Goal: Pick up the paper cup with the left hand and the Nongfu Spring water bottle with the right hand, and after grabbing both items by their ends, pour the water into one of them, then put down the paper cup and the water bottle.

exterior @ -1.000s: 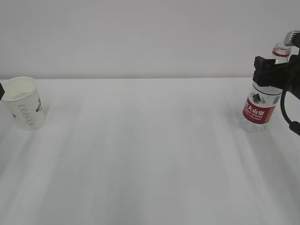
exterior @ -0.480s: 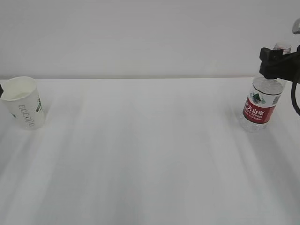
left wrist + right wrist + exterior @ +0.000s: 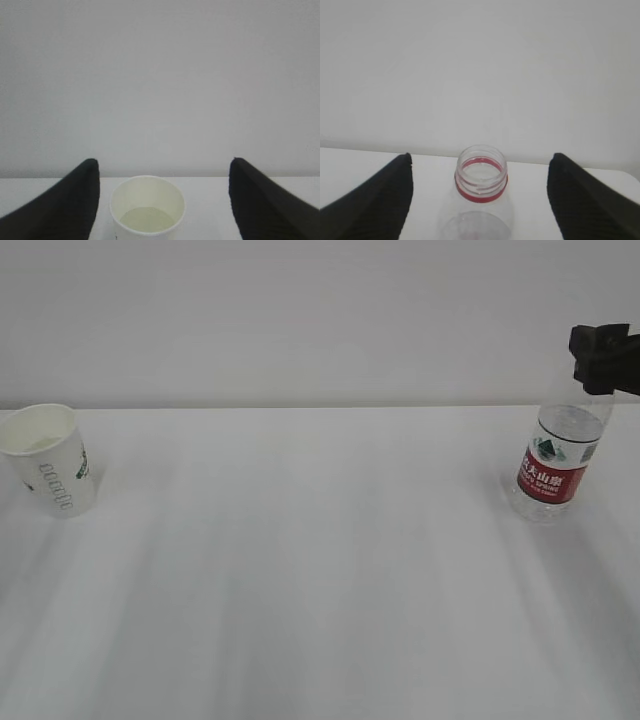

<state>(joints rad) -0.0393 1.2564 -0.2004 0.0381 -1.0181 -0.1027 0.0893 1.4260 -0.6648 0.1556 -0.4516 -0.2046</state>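
**Cup and bottle stand free, both hands open**

The paper cup stands at the far left of the white table, tilted slightly, with the left hand spread wide, drawn back from it, not touching. Far right, the Nongfu Spring water bottle stands upright and uncapped. The right hand hovers open level with its neck, fingers well apart.

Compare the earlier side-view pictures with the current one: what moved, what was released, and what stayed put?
The right hand rose from around the bottle, clearing its upper body but still level with its neck, so the bottle stands free. At the left edge, the dark tip beside the cup has slipped out of the side view; the left hand is open with the cup beyond its fingers, untouched. Bottle and cup stayed upright in place on the table.
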